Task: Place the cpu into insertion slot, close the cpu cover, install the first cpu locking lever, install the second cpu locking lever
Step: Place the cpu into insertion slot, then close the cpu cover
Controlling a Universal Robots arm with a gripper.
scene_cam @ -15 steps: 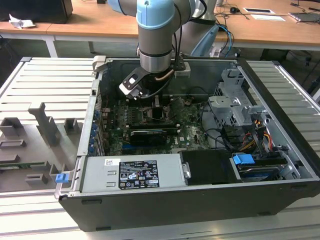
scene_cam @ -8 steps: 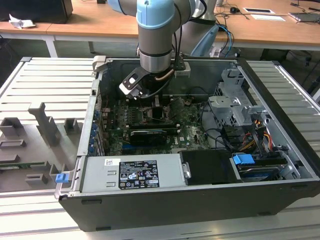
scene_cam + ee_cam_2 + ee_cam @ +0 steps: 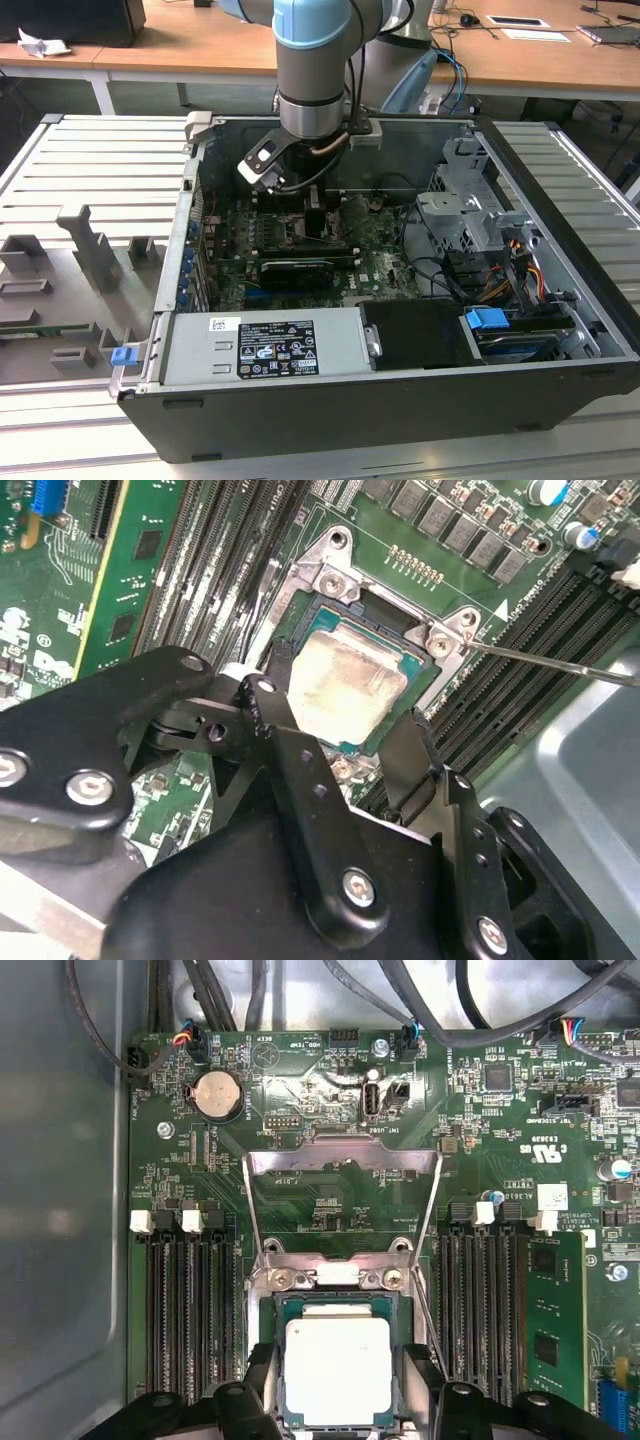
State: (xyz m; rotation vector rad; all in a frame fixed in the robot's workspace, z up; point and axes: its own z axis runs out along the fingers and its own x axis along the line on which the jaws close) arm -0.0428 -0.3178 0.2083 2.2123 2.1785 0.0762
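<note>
In the first wrist view we see the cpu point(image 3: 338, 1370) seated in the insertion slot point(image 3: 340, 1300), the cpu cover point(image 3: 300, 1160) raised open. The second wrist view shows the gripper point(image 3: 335, 715) spread wide astride the chip.

Bright, even light; mild metal glare

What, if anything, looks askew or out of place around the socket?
Nothing stands out. The cpu lies square in the insertion slot, the cpu cover stands raised open, and the open claw straddles the chip.
</note>
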